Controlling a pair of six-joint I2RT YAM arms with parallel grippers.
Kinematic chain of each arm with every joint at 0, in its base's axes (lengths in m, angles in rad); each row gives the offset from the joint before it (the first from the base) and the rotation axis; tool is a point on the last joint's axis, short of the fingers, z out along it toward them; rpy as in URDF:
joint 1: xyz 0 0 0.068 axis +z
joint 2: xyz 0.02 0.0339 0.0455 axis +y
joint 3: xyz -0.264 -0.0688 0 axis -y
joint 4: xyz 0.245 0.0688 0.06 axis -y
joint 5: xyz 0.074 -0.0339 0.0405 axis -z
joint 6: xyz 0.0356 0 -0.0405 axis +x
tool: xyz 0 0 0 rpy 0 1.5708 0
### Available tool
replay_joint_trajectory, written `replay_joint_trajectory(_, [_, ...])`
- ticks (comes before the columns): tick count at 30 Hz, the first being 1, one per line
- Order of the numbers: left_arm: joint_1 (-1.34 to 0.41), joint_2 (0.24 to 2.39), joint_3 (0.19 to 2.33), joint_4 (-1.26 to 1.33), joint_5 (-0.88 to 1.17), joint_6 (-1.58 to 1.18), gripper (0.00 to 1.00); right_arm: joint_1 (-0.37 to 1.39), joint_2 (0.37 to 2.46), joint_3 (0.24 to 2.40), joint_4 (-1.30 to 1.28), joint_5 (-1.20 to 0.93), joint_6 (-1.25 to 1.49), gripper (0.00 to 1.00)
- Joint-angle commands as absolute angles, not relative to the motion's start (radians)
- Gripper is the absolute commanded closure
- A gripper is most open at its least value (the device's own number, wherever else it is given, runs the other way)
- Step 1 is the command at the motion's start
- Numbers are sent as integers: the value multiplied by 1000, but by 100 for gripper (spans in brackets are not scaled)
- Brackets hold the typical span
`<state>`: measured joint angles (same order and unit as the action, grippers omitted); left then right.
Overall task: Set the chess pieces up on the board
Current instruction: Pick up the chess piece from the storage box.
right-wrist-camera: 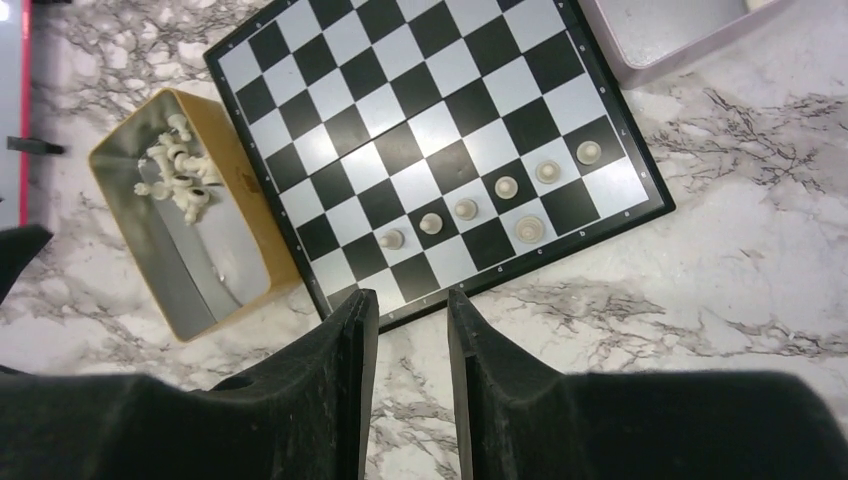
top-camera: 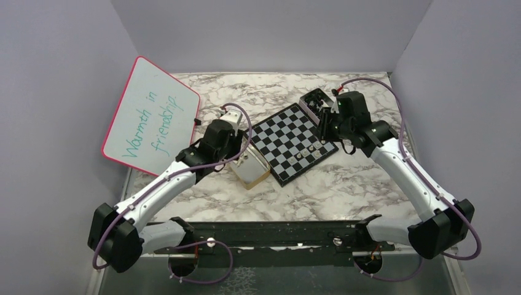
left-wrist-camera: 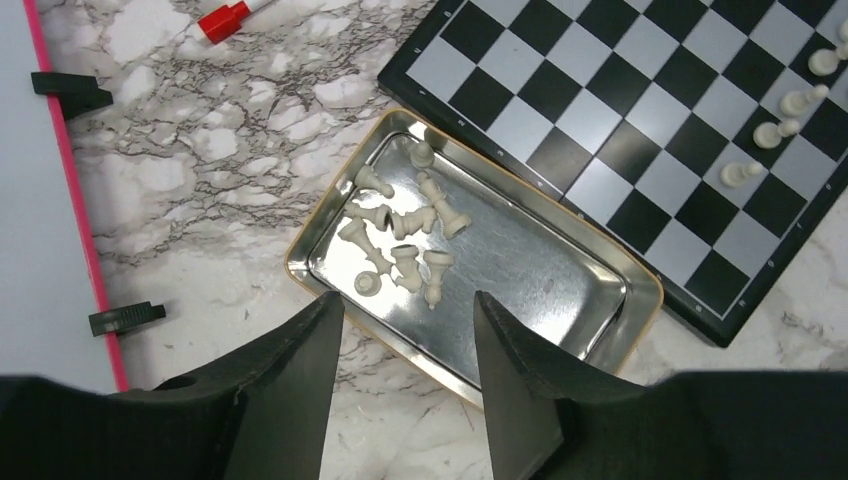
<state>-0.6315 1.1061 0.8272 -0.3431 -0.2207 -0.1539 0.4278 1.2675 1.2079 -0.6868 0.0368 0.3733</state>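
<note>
Loose pieces [left-wrist-camera: 405, 245] in tin [left-wrist-camera: 545, 265], just left of board [left-wrist-camera: 600, 100].

The small square black-and-white chequered chessboard with a thin black rim [top-camera: 293, 138] lies flat on the marble table [top-camera: 344, 190], turned cornerwise. Six pale whitish pieces [right-wrist-camera: 466, 208] stand upright in a row along its 5 o'clock edge, a seventh just outside them. More pale pieces [left-wrist-camera: 405, 245] lie toppled in the open metal tin [left-wrist-camera: 545, 270] at the board's 8 o'clock.

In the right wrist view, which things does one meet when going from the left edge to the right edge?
Pink-framed whiteboard → gold-walled metal tin holding pale chess pieces → black-and-white chequered chessboard → pale rectangular tin.
</note>
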Motion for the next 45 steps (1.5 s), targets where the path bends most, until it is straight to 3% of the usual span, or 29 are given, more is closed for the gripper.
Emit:
replay_joint_trajectory(1, [-590, 1203, 895, -330, -225, -352, 50, 422, 1218, 1173, -646, -43, 370, 64])
replay_joint_trajectory(6, [-586, 1320, 929, -307, -222, -487, 62, 422, 1159, 1146, -661, -71, 365, 64])
replay_joint_trajectory(14, [-587, 1421, 898, -171, -178, -555, 67, 422, 1076, 1082, -662, -85, 394, 64])
replay_joint_trajectory(42, [-586, 1691, 965, -150, -193, -522, 68, 422, 1028, 1038, -659, -103, 422, 64])
replay_joint_trajectory(45, [-586, 1709, 973, -155, -185, -515, 72, 422, 1029, 1040, -659, -103, 420, 64])
